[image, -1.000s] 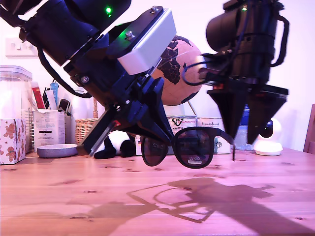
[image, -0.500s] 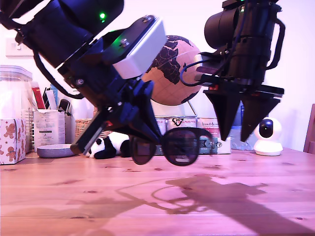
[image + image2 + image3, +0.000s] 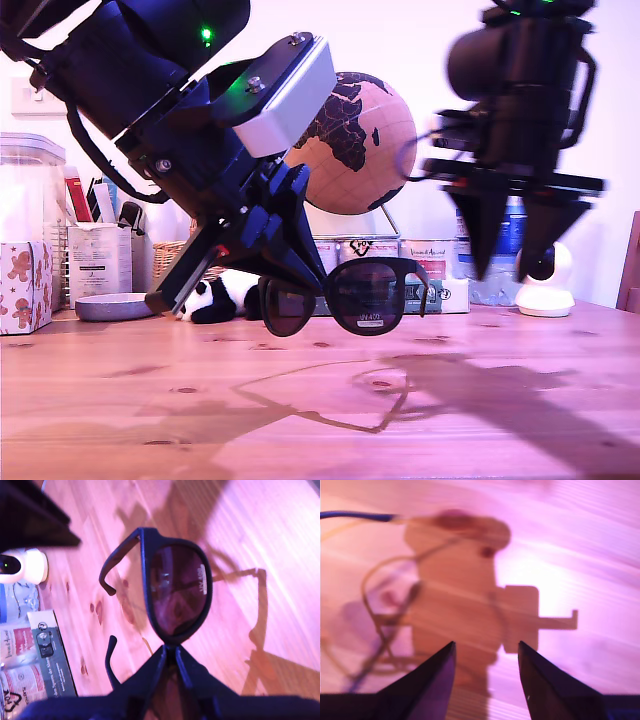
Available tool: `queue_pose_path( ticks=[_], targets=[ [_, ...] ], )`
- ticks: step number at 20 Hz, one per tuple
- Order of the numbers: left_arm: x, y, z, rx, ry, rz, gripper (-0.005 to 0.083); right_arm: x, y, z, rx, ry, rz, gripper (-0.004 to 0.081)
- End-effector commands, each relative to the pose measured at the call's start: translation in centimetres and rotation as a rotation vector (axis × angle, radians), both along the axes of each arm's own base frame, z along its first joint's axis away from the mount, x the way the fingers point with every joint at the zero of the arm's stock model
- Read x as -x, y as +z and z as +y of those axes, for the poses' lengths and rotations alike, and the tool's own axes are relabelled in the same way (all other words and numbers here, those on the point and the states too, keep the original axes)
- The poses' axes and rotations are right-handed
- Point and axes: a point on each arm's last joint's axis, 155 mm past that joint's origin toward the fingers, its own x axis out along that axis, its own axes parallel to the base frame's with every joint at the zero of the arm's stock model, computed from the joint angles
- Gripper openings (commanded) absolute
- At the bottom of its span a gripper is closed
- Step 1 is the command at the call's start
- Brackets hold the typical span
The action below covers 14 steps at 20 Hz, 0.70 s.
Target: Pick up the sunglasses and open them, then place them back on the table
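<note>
Hanging above the table (image 3: 120,400) without touching it, the sunglasses (image 3: 345,297) are a single black matte pair with two large rounded dark lenses; a small pale sticker sits low on the lens toward the exterior view's right. The frame's long axis runs roughly level across the exterior view, the lens fronts facing that camera. Both thin arms are swung out from the frame, one showing at the exterior view's right end. The first gripper (image 3: 169,655) has its two fingers pressed together on the bridge between the lenses. The second gripper (image 3: 485,655), blurred at the exterior view's right, hangs well clear of the sunglasses with its two fingers spread and nothing between them
</note>
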Motion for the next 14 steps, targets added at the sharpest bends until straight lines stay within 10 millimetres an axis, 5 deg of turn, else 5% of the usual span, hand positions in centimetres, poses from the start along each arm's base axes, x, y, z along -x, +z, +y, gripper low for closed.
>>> queue_pose_path(
  ticks=[1,14],
  targets=[
    [-0.03,-0.18,0.01,0.0,0.008,0.0,-0.0021,0.18,-0.43,-0.93,0.008,-0.025,0.021,0.0351],
    [-0.09,0.19,-0.31,0.016,0.126,-0.001,-0.0021,0.28,-0.5,-1.76,0.012,-0.044,0.034,0.0351]
  ],
)
